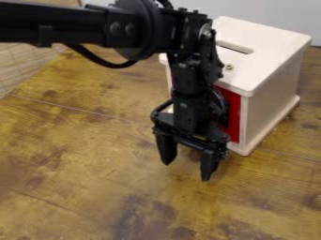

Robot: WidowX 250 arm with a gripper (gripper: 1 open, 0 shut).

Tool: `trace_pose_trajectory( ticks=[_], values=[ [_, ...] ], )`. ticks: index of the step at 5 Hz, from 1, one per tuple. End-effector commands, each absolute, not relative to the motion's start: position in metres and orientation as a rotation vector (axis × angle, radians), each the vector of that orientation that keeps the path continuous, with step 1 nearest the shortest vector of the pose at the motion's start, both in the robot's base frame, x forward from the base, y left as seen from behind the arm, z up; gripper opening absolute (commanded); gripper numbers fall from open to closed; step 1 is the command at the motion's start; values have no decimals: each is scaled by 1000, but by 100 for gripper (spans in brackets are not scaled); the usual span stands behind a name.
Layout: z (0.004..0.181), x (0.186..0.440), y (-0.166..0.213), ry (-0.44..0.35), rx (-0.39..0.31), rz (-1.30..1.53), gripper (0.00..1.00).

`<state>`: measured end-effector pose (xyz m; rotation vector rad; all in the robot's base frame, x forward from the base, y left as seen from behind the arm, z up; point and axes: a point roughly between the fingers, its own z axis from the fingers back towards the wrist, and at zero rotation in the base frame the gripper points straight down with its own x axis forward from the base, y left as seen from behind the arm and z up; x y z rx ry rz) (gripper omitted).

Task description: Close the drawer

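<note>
Though partly hidden, the drawer [234,114] shows glossy red beside the gripper [187,160], its fingers spread.

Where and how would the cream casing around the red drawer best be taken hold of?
Probably at the slot in the casing's top, coming straight down from above: the slot is a long, narrow opening near the middle, and the top faces up uncovered there. The gripper stands before the red front, hiding much of it.
</note>
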<state>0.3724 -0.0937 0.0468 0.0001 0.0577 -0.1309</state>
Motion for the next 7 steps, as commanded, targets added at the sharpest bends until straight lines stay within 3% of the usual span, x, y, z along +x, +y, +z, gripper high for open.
trace_pose_trajectory(
  ticks=[1,7],
  values=[
    [83,374,-102,-55,-11,-152,100],
    [79,374,-105,-135,-3,-123,100]
  ],
)
